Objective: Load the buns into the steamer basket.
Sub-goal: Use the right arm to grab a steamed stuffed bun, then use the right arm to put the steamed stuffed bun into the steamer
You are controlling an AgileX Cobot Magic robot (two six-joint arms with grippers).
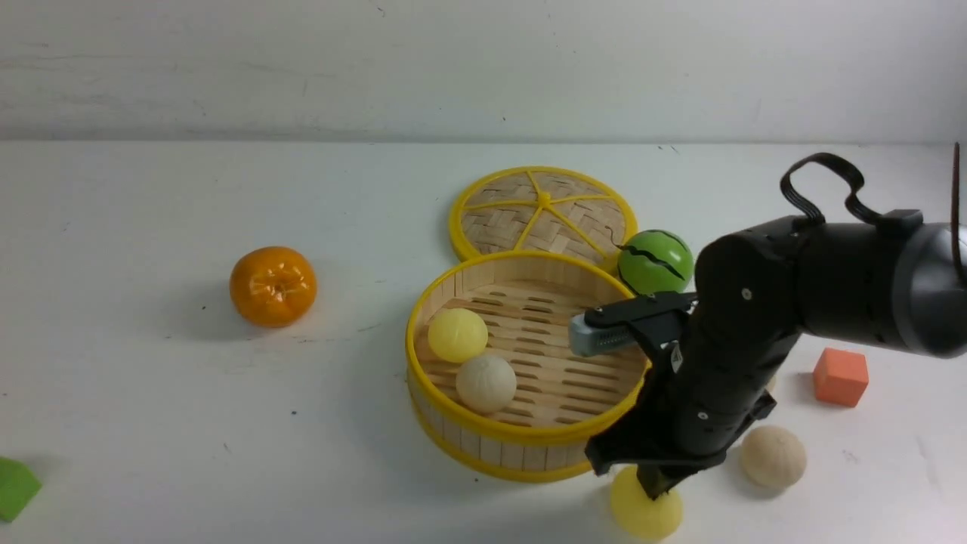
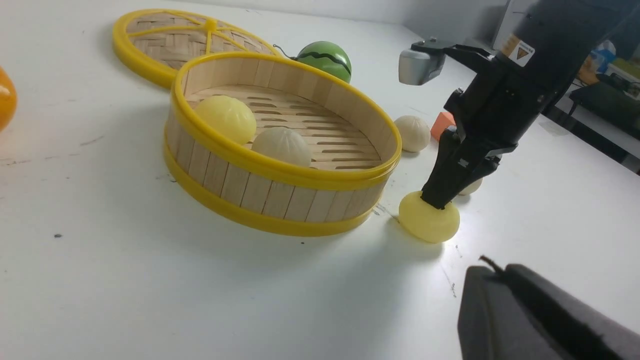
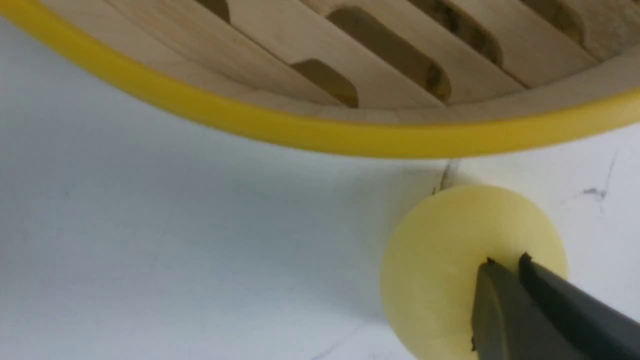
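Note:
The steamer basket (image 1: 521, 442) stands mid-table and holds a pale yellow bun (image 1: 457, 335) and a cream bun (image 1: 486, 383). A second pale yellow bun (image 1: 642, 515) lies on the table just off the basket's near right rim. My right gripper (image 1: 656, 491) points down onto the top of this bun with its jaws together; in the right wrist view (image 3: 505, 262) the tips rest on the bun (image 3: 450, 270). A cream bun (image 1: 772, 455) lies to the right. The left wrist view shows another cream bun (image 2: 412, 133). My left gripper (image 2: 492, 267) is shut and empty.
The flat woven lid (image 1: 542, 211) lies behind the basket, with the green watermelon ball (image 1: 654, 261) beside it. An orange (image 1: 273, 285) sits at the left. An orange-red cube (image 1: 840, 376) is at the right, and a green piece (image 1: 13, 487) is at the near left edge.

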